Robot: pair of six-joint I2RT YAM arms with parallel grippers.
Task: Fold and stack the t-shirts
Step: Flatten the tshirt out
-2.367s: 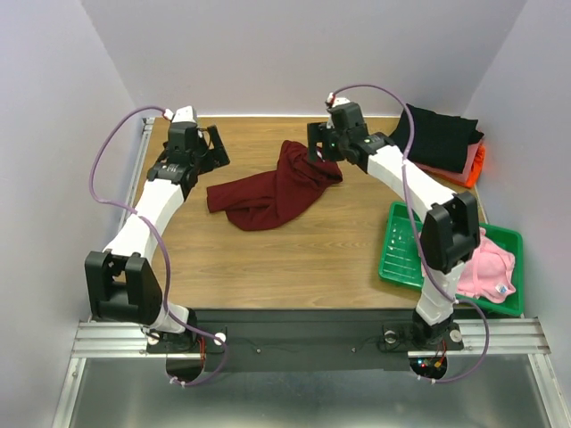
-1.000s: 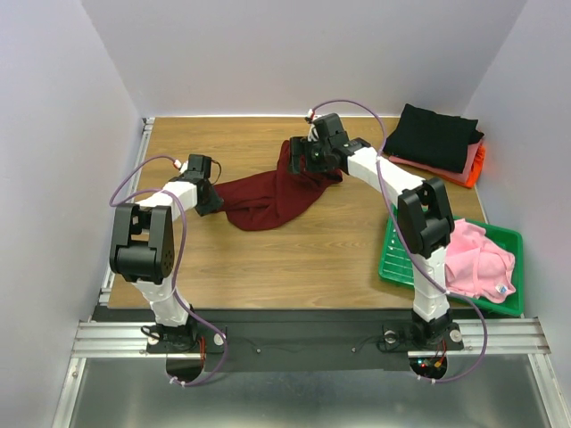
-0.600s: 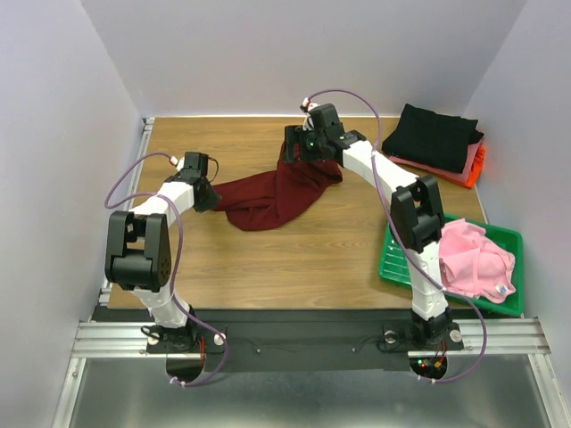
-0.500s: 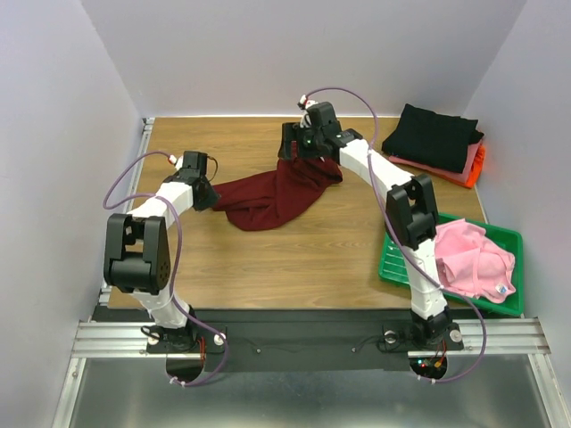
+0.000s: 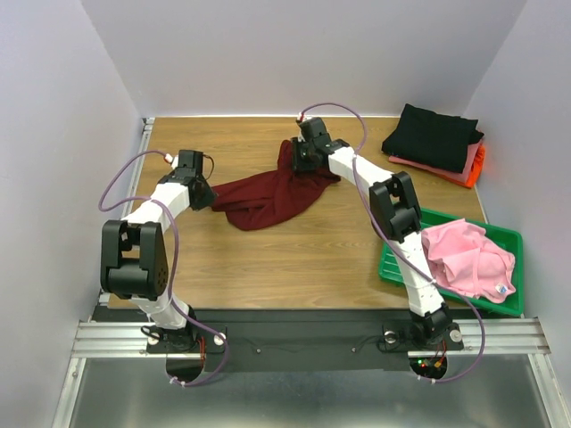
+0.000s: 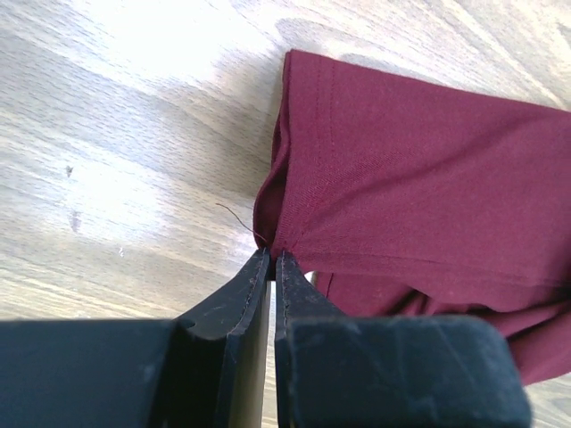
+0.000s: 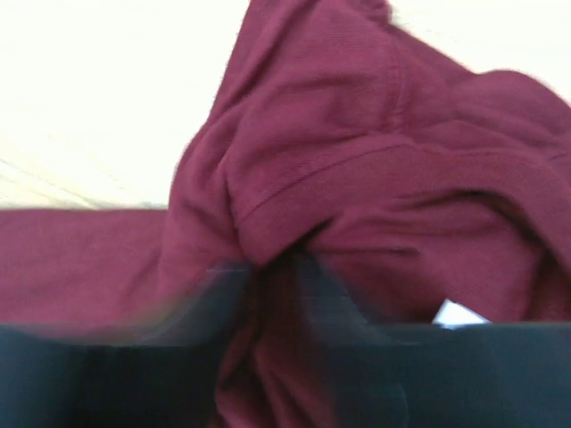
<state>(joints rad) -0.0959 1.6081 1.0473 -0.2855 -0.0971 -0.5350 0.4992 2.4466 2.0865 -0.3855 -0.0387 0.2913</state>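
Observation:
The dark maroon t-shirt point(image 5: 268, 196) lies crumpled in the middle of the wooden table. My left gripper point(image 5: 207, 198) is at its left end, and in the left wrist view the gripper point(image 6: 271, 254) is shut on the hem of the maroon t-shirt point(image 6: 419, 178). At the bunched far end sits my right gripper point(image 5: 299, 160). The right wrist view is blurred: that gripper point(image 7: 277, 267) has its fingers drawn close with a fold of the maroon t-shirt point(image 7: 339, 134) between them. A light pink t-shirt point(image 5: 468, 259) lies in the tray.
A green plastic tray point(image 5: 501, 235) stands at the near right. At the far right corner is a folded stack: a black t-shirt point(image 5: 434, 134) on top, a salmon one point(image 5: 451, 165) and an orange one point(image 5: 480, 160) under it.
The left arm came down and closed on the shirt's left hem. The right gripper slid left over the bunched far end and its fingers closed from wide open onto the cloth.

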